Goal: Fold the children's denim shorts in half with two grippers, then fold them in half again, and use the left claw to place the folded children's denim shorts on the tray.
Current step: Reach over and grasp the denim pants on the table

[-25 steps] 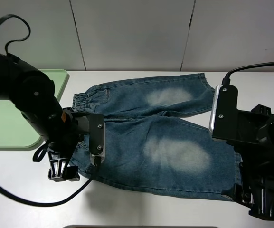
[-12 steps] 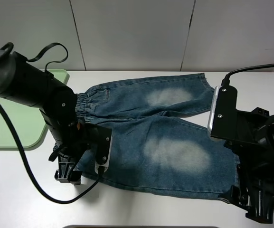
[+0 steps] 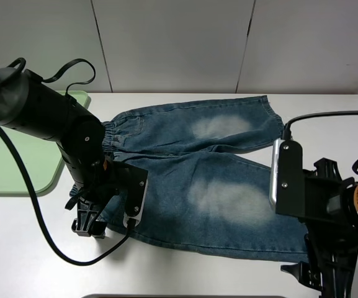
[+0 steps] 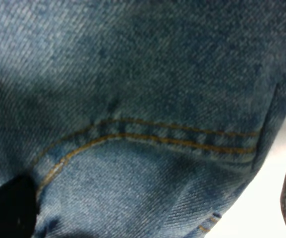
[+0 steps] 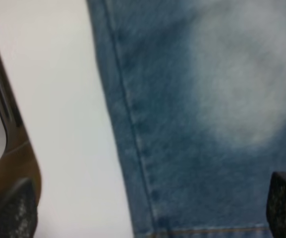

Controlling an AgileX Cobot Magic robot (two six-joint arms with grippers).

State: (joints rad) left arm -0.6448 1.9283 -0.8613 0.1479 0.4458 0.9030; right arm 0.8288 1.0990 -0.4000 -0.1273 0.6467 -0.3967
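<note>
The children's denim shorts (image 3: pixel 203 180) lie spread flat on the white table, waistband to the left and legs to the right, with pale faded patches showing. My left gripper (image 3: pixel 87 225) is low over the near waistband corner. In the left wrist view, denim with an orange-stitched seam (image 4: pixel 147 134) fills the frame, and the left gripper (image 4: pixel 150 213) is open with its fingers wide apart over the cloth. My right gripper (image 3: pixel 322 280) is at the near leg's hem corner. In the right wrist view it (image 5: pixel 147 208) is open, straddling the leg's edge (image 5: pixel 133 124).
The pale-green tray (image 3: pixel 11 155) lies at the left table edge, partly behind the left arm. Bare white table (image 3: pixel 185 267) runs along the front. A grey panelled wall stands behind the table.
The left arm moved down over the near waistband corner, then stayed put. The right arm moved toward the front edge, lower beside the near leg's hem.
</note>
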